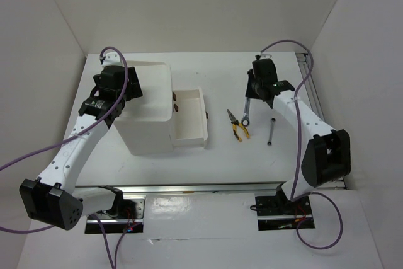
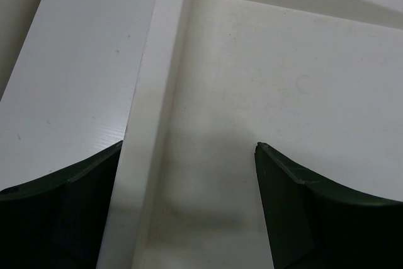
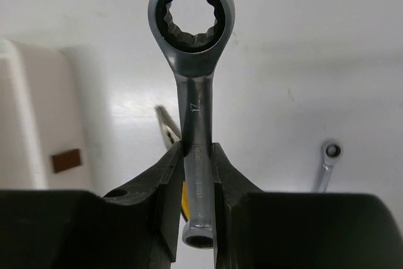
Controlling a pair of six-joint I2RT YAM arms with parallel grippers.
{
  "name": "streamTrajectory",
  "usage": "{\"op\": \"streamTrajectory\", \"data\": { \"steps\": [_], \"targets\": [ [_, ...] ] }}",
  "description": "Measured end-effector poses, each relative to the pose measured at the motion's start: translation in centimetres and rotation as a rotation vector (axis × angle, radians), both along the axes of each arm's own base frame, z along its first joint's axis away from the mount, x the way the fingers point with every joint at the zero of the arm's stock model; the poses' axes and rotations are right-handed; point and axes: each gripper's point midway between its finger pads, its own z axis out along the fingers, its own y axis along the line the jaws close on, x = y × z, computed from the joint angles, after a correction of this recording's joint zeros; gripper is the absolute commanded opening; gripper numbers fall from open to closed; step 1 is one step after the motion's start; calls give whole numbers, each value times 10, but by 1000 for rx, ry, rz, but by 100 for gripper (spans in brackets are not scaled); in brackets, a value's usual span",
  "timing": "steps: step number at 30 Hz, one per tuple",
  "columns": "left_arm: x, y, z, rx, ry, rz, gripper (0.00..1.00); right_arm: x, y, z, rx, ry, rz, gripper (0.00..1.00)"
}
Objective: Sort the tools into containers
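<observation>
- Right gripper (image 3: pixel 196 150): clamped on the shaft of a wrench (image 3: pixel 195 102), ring end pointing away from the claw.
- That wrench sits at 1 o'clock of the pliers (image 1: pixel 237 125), near them.
- Second wrench (image 1: pixel 271 131): flat on the table (image 1: pixel 220 74), at 3 o'clock of the pliers.
- Left gripper (image 2: pixel 189 149): jaws apart, straddling the rim of the bin (image 2: pixel 283 80).
- Drawer (image 1: pixel 189 131): pulled out at 3 o'clock of the box (image 1: pixel 151 137); pliers lie at its 3 o'clock.

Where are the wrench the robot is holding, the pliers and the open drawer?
held wrench (image 3: pixel 196 111): right wrist view, on its shaft.
pliers (image 1: pixel 237 125): top external view, near the pivot.
open drawer (image 1: pixel 189 116): top external view, on its bare floor.
</observation>
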Motion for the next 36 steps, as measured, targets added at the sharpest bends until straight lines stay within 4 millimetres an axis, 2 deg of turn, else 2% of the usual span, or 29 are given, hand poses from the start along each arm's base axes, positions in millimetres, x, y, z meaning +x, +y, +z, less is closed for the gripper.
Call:
{"op": "streamTrajectory", "data": {
  "steps": [3, 5, 7, 11, 15, 19, 25, 36],
  "targets": [
    [0, 0, 0, -1, 0, 0, 90, 10, 17, 37, 54, -94, 49, 0],
    [0, 0, 0, 0, 0, 0, 90, 8, 34, 46, 96, -115, 100, 0],
    [0, 0, 0, -1, 0, 0, 90, 3, 59, 49, 144, -120, 169, 0],
    [0, 0, 0, -1, 0, 0, 90, -12, 120, 47, 206, -115, 327, 0],
    [0, 0, 0, -1, 0, 1, 90, -28, 180, 32, 239, -84, 469, 0],
    [0, 0, 0, -1, 0, 1, 90, -30, 220, 15, 238, -54, 540, 0],
    [0, 0, 0, -1, 0, 1, 90, -23, 245, -3, 220, -34, 570, 0],
    [0, 0, 0, -1, 1, 0, 90, -11, 259, -46, 123, -1, 633, 0]
  ]
}}
